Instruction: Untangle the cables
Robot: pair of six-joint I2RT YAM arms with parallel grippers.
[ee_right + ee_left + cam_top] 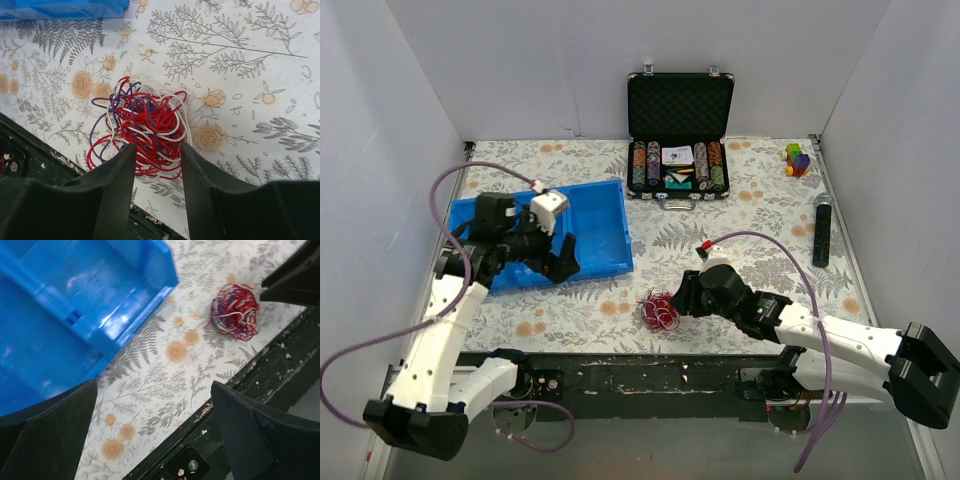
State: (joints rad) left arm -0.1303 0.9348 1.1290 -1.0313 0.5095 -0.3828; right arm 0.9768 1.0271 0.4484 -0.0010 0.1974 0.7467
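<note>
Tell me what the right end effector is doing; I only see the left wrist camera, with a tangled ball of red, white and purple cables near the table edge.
Observer: The right end effector sits at the tangled ball of thin red, white and purple cables, straddling its near strands.
Operator: Closed on them?
Observer: No, its jaws stand apart, with red loops running between them.
Operator: What's at the far side of the table?
Observer: An open black case of poker chips.
</note>
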